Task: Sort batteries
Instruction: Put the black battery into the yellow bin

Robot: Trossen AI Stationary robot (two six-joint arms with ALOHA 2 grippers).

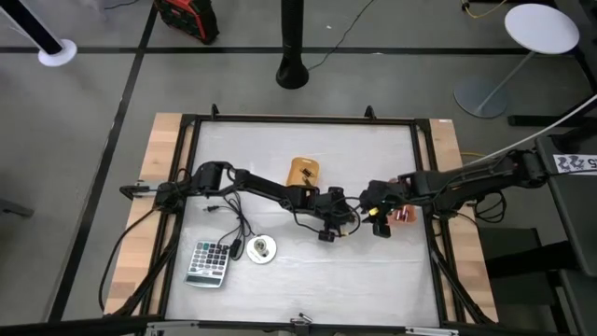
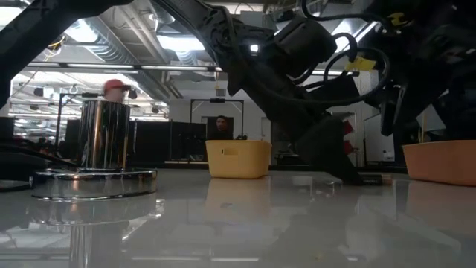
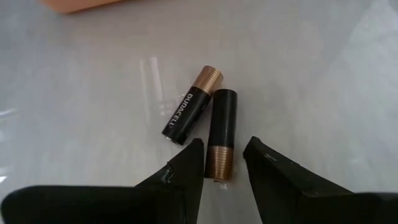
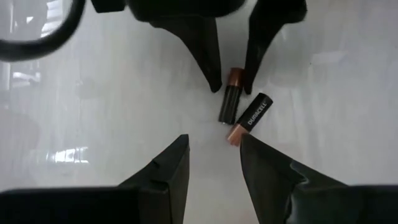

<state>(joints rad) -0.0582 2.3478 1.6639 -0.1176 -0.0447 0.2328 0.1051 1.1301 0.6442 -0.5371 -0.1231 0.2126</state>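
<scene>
Two small black-and-copper batteries lie side by side on the white table, ends pointing opposite ways. The left wrist view shows the labelled one and the plain one; both also appear in the right wrist view. My left gripper is open and lowered to the table. Its fingers stand on either side of the plain battery's copper end; I cannot tell whether they touch it. My right gripper is open and faces the same pair from the opposite side, a short way off.
A yellow bin sits toward the far side of centre, and an orange bin stands by the right arm. A calculator and a round white disc with a cable lie near the left front. The table frame borders the surface.
</scene>
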